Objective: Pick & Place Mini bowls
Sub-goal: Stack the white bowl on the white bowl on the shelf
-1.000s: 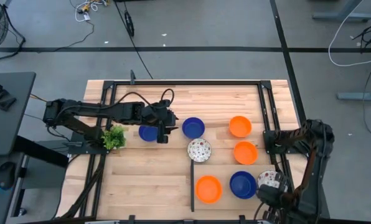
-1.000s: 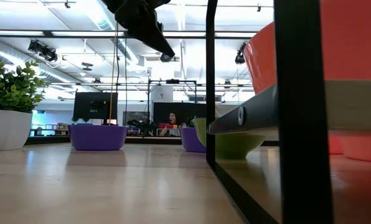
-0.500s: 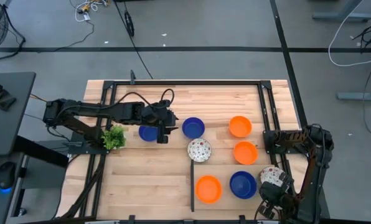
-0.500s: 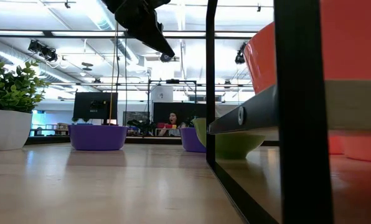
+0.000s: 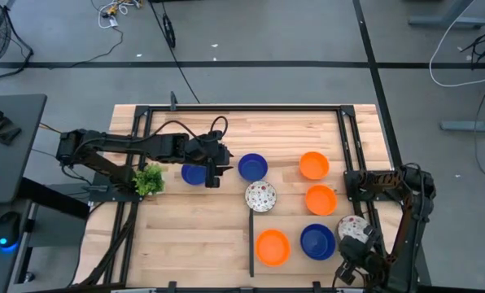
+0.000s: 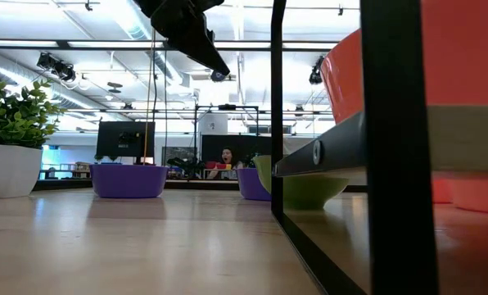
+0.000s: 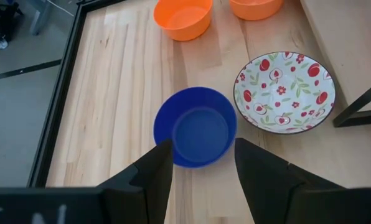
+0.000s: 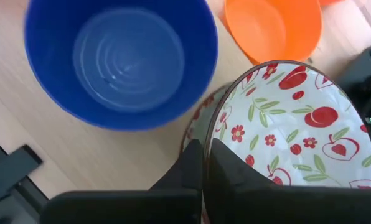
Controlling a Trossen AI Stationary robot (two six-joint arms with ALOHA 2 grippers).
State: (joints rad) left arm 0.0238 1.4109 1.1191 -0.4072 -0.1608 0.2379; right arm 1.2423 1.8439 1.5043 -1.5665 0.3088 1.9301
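Red-patterned white bowl (image 8: 285, 130) pinched by right tool (image 5: 350, 244) | left tool (image 7: 201, 163) open above blue bowl (image 7: 195, 127)

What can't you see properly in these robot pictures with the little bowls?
- High view: the right gripper covers part of the white red-patterned bowl it pinches.
- Right wrist view: that bowl hides whatever lies under it.
- Low view: a black frame post blocks the orange bowl.
- Low view: the left gripper is cut off at the top.
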